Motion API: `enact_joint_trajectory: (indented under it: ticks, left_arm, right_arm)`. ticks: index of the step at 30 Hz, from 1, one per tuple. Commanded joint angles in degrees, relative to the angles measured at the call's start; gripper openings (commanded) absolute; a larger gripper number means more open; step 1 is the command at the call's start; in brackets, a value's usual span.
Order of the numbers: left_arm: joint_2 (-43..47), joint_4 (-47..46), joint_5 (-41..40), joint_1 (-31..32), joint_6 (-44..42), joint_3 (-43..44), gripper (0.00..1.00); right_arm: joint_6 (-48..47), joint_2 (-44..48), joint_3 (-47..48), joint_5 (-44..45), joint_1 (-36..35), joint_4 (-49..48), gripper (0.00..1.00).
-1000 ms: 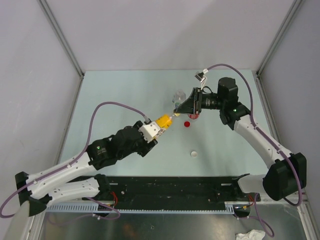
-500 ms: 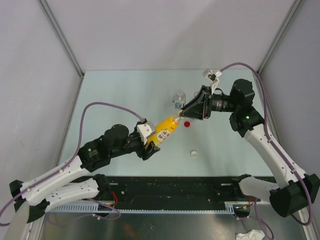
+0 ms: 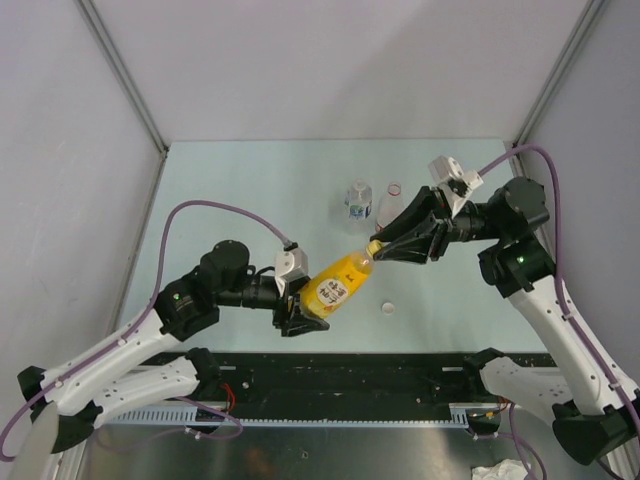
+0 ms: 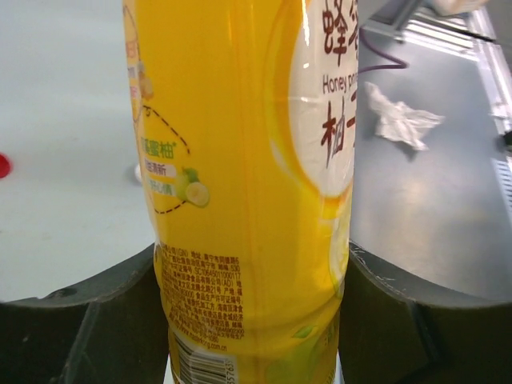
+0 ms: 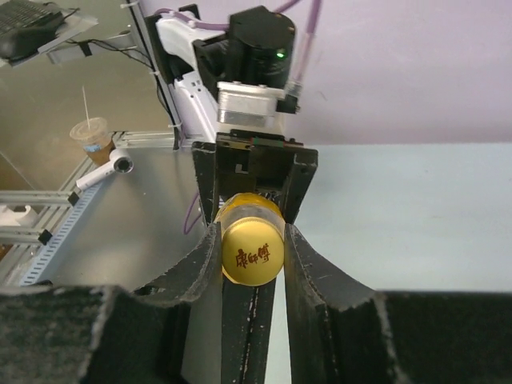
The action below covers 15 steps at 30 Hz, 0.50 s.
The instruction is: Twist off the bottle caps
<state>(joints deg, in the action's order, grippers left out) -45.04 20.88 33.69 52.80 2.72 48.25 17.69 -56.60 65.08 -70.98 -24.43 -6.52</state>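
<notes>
The bottle of orange-yellow drink (image 3: 336, 284) is held off the table, lying slanted between the two arms. My left gripper (image 3: 300, 310) is shut on its lower body (image 4: 240, 160), one dark finger on each side. My right gripper (image 3: 381, 247) is shut on its yellow cap (image 5: 253, 254), which still sits on the neck; the fingers (image 5: 205, 258) press both sides. Two clear bottles stand uncapped at the back, one with a blue-green label (image 3: 357, 204), the other (image 3: 392, 204) with a red ring at its neck. A white cap (image 3: 388, 307) lies on the table. A red cap (image 4: 3, 166) shows at the left wrist view's edge.
The pale green table (image 3: 230, 190) is walled by grey panels on the left, back and right. A black rail (image 3: 350, 375) runs along the near edge between the arm bases. A crumpled white tissue (image 4: 398, 118) lies on the metal surface in front of it.
Both arms have carried the yellow bottle from near the clear bottles toward the near side. The right arm has swung back to the right. Both grips have held.
</notes>
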Motion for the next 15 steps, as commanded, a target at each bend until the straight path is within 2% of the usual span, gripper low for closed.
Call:
enact_joint_trajectory:
  ticks: [1,6,9,15]
  left_arm:
    - [-0.3,-10.1,22.4,1.1,-3.2,5.4,0.00]
    - [-0.4,-10.2,23.1,0.6,-3.2,5.3,0.00]
    - [0.1,-10.2,19.5,0.4,-2.4,4.4,0.00]
    - [1.4,-10.2,6.1,0.2,-0.3,1.5,0.00]
  right_arm:
    - [-2.1,0.1,1.0,1.3,-0.6,-2.5,0.00]
    - [-1.4,-0.1,1.1,1.8,-0.7,-3.0,0.00]
    - [-1.3,0.1,1.0,3.1,-0.8,-2.6,0.02]
    - [-1.8,0.0,1.1,6.6,-0.5,-0.2,0.27]
